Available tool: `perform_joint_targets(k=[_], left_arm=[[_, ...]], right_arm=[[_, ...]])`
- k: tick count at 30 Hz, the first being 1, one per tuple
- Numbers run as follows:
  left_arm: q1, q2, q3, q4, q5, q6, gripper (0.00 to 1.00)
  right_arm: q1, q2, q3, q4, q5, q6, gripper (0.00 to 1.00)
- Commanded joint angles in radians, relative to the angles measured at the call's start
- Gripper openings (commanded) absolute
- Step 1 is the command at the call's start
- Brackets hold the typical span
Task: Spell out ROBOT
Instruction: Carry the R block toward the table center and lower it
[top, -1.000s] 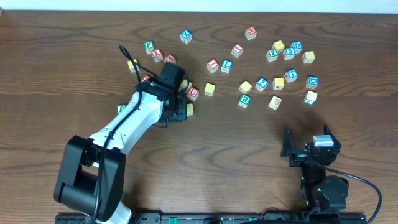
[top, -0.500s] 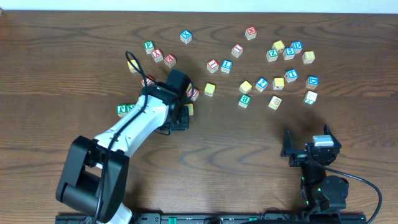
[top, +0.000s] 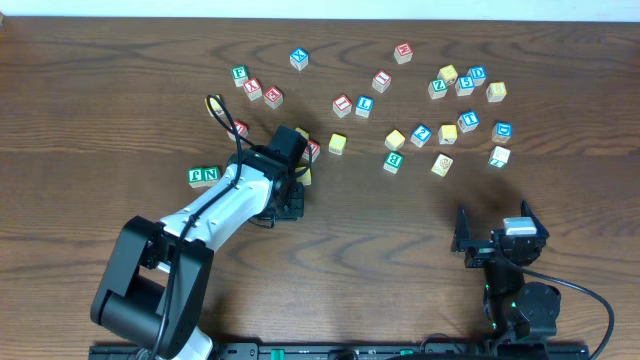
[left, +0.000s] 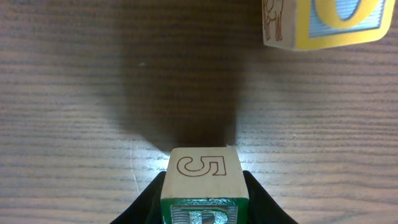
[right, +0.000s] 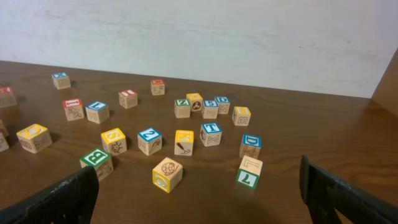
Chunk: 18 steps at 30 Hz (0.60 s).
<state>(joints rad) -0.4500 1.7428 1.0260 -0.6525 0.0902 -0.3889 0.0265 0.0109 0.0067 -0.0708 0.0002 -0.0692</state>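
Right gripper (top: 496, 232) at the table's (top: 380, 265) front edge, spread wide, holding nothing – left gripper (left: 202, 208) farther in, left of centre, clamped on green-faced block (left: 202, 177) with a 5 on its side, yellow-edged block (left: 323, 22) just beyond it, other letter blocks (top: 421, 132) scattered across the back.

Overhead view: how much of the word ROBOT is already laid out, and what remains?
Done: nothing; no row spelling ROBOT stands on the table yet. In hand: the left pincer is shut on a green-edged block, its letter cut off. Remaining: all five letters; the other blocks, like the blue T block, lie scattered. The right pincer is open and empty.
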Motion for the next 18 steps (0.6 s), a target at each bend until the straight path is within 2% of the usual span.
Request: perform_joint_targets(k=[1, 18], left_arm=[[-0.001, -0.009, -0.008, 0.010, -0.020, -0.002, 0.19], [-0.001, 0.018, -0.030, 0.035, -0.031, -0.002, 0.19]], right_arm=[[-0.006, -0.004, -0.001, -0.005, 0.009, 0.009, 0.99], [-0.006, -0.004, -0.001, -0.005, 0.009, 0.009, 0.99]])
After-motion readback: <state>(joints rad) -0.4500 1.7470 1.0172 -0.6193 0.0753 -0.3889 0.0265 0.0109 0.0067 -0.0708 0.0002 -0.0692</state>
